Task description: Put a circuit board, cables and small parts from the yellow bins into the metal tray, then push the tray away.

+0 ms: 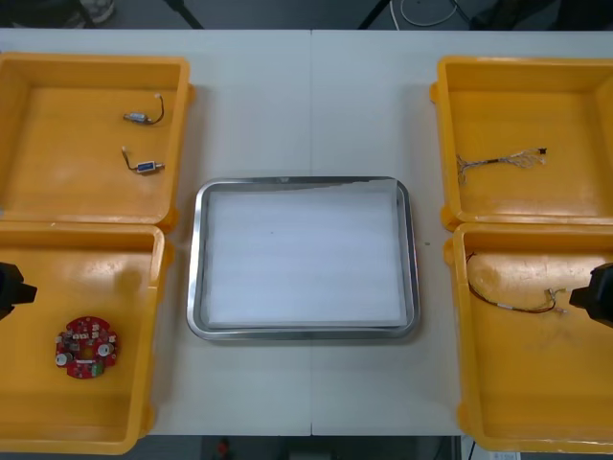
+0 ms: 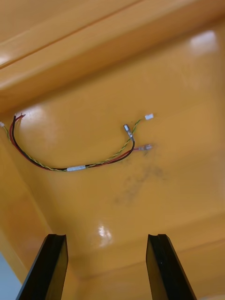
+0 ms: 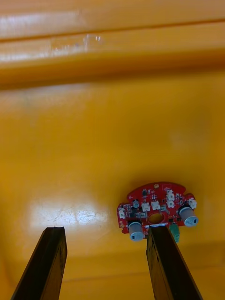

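A round red circuit board [image 1: 86, 347] lies in the near left yellow bin [image 1: 158, 287]. My left gripper [image 1: 13, 287] hangs at that bin's left edge. In the left wrist view it [image 3: 105, 229] stands open, and the board [image 3: 157, 211] lies just beyond one fingertip. A red and yellow cable [image 1: 508, 299] curves across the near right yellow bin [image 1: 458, 316]. My right gripper [image 1: 596, 295] hovers at that bin's right edge, open [image 2: 105, 239], with the cable [image 2: 77, 166] well ahead of its fingers. The metal tray [image 1: 194, 259] sits in the middle, white inside.
The far left yellow bin [image 1: 182, 96] holds two small metal parts [image 1: 141, 117] [image 1: 146, 167] with short leads. A thin pale cable [image 1: 500, 161] lies in the far right yellow bin [image 1: 442, 115]. Bare table runs beyond the tray.
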